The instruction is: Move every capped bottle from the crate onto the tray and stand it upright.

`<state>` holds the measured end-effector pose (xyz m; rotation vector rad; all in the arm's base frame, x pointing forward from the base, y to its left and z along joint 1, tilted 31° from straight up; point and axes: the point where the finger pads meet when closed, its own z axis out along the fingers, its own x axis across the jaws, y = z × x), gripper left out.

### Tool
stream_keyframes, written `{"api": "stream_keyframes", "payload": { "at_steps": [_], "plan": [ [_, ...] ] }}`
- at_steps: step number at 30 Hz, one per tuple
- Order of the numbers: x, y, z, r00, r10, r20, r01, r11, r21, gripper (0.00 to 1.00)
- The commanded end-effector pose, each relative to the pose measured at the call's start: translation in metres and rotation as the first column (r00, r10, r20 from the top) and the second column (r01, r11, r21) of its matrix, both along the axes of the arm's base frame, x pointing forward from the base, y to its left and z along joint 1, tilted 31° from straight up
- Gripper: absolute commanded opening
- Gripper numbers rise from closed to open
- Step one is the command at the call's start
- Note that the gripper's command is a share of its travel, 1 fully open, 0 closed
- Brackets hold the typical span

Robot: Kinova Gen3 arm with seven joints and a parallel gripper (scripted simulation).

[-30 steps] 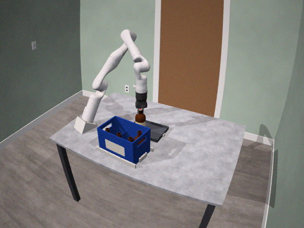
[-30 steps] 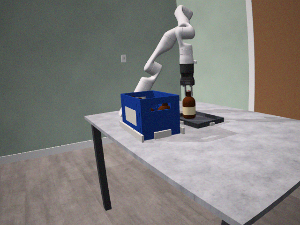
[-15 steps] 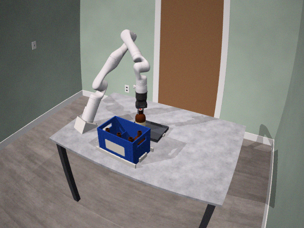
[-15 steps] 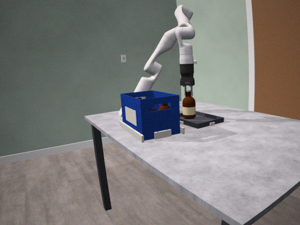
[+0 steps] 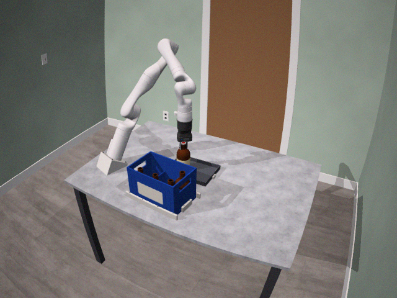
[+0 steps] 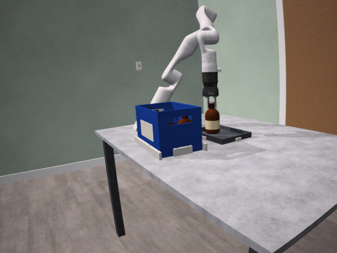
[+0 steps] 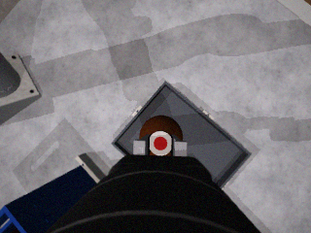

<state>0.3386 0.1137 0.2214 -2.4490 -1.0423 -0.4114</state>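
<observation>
My gripper [image 5: 183, 143] [image 6: 211, 103] [image 7: 160, 142] points straight down and is shut on the neck of a brown capped bottle [image 5: 183, 155] [image 6: 212, 120] with a red and white cap [image 7: 160, 142] and a pale label. The bottle is upright, with its base at the surface of the dark grey tray [image 5: 208, 169] [image 6: 234, 134] [image 7: 214, 141], near the tray's crate-side end. The blue crate [image 5: 169, 198] [image 6: 163, 130] [image 7: 44, 204] stands right beside the tray. Several open brown bottles stand in it, among them one at the left [image 5: 140, 169] and one in the middle [image 5: 155, 176]; another [image 6: 185, 119] shows through the handle slot.
White stop strips [image 5: 150, 205] [image 6: 182, 150] lie on the table around the crate's foot. The arm's base plate [image 5: 108, 163] [image 7: 15, 87] sits at the table's back left, behind the crate. The grey table [image 5: 256, 208] [image 6: 258, 176] extends widely to the right.
</observation>
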Motion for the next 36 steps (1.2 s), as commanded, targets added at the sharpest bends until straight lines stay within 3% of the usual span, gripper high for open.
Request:
{"api": "stream_keyframes", "payload": {
  "at_steps": [1,11,12,36],
  "plan": [
    [0.0,0.0012,-0.0003,1.0,0.001,0.002,-0.001,1.0,0.001,0.0],
    [-0.0006,0.0031,-0.0012,1.0,0.004,0.002,-0.004,1.0,0.003,0.0],
    [0.0002,0.0003,0.0,1.0,0.0,0.002,0.0,1.0,0.0,1.0],
    [0.0002,0.0004,0.0001,1.0,0.0,0.002,0.0,1.0,0.0,1.0]
  ]
}}
